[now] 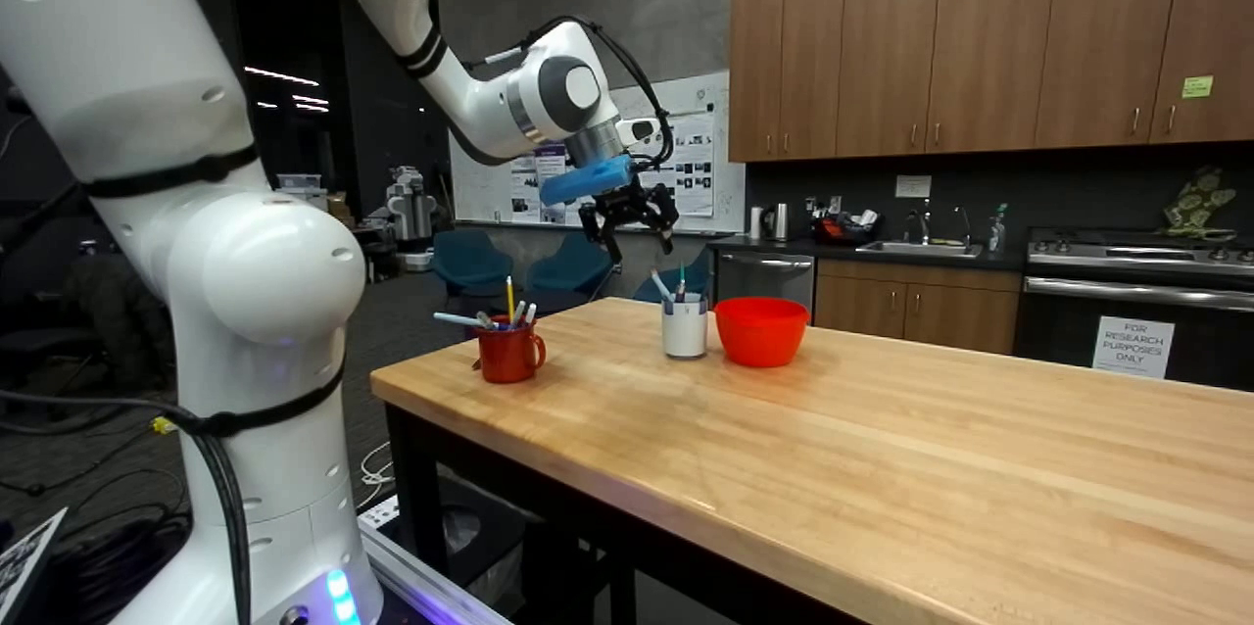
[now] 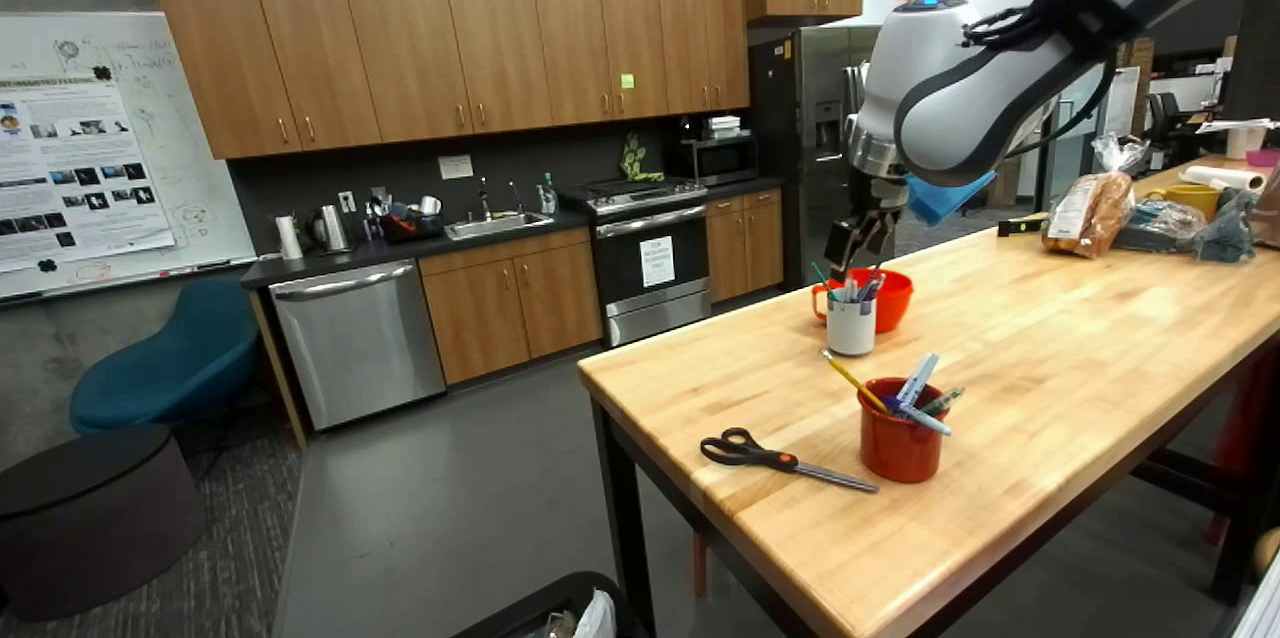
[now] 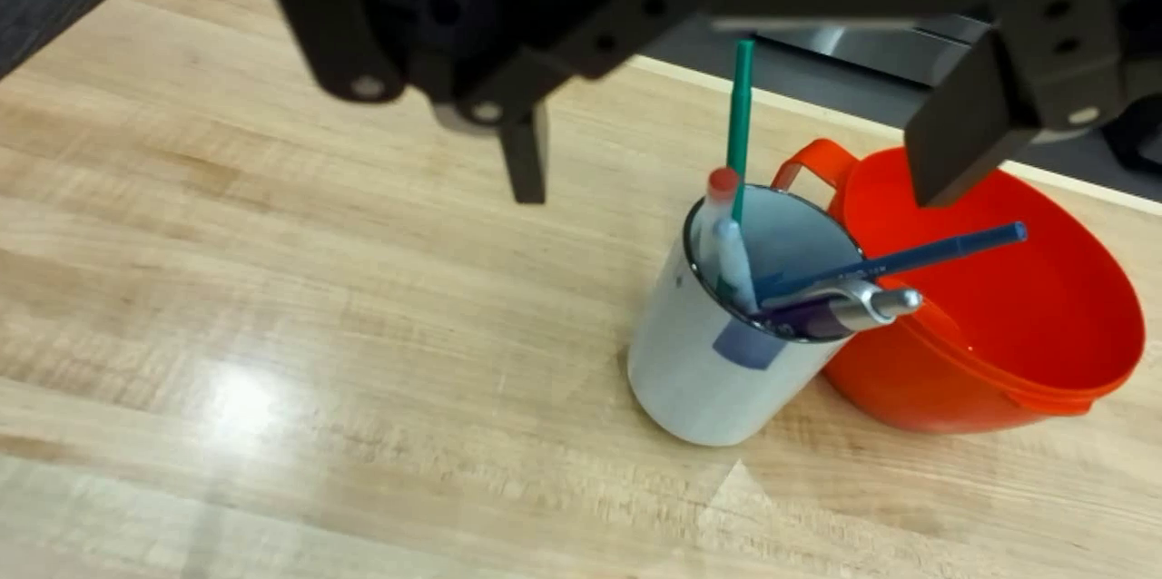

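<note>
Gripper (image 1: 641,245): hangs over the wooden tabletop (image 1: 882,429), jaws standing wide apart; white enamel mug (image 3: 694,379) nearest.
White enamel mug: upright; green pen (image 3: 741,98) tall, blue pen (image 3: 962,246) leaning right in the wrist view.
Mug's right flank, wrist view: blocked by red handled bowl (image 3: 953,390), just beside; contact unclear.
Red mug (image 2: 900,448): upright, near end in an exterior view, yellow pencil (image 2: 850,377) inside.
Scissors (image 2: 775,458): flat, left of the red mug, blade tip near its base.
Bagged bread (image 2: 1088,208): far end, right, same view.
</note>
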`<state>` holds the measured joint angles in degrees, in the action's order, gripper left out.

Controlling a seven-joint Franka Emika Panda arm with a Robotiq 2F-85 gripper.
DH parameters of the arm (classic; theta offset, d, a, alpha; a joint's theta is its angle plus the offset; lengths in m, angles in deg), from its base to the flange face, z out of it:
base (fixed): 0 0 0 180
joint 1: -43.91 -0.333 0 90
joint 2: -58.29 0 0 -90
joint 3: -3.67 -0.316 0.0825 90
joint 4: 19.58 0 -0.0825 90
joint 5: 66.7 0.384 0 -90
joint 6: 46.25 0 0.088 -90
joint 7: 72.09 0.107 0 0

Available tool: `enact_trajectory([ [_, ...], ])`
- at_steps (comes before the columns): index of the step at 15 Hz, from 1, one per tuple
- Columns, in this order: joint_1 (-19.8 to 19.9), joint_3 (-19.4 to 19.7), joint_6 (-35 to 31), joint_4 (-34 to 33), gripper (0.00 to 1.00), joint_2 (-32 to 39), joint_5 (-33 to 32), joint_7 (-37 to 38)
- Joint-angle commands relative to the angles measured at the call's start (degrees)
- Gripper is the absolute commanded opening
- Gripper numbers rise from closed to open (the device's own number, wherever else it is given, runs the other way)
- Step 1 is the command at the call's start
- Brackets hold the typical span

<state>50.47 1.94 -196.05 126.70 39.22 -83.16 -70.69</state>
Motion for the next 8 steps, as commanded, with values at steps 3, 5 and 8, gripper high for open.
enact_trajectory([
  [3, 1.8, -2.1, 0.6, -3.2, 0.53, 4.7, -6.3, 6.7],
  [5, 1.8, -2.0, 0.8, -3.8, 0.36, 5.7, -7.7, 8.1],
  [8, 1.5, -1.7, 0.9, -4.4, 0.14, 6.5, -9.1, 9.3],
])
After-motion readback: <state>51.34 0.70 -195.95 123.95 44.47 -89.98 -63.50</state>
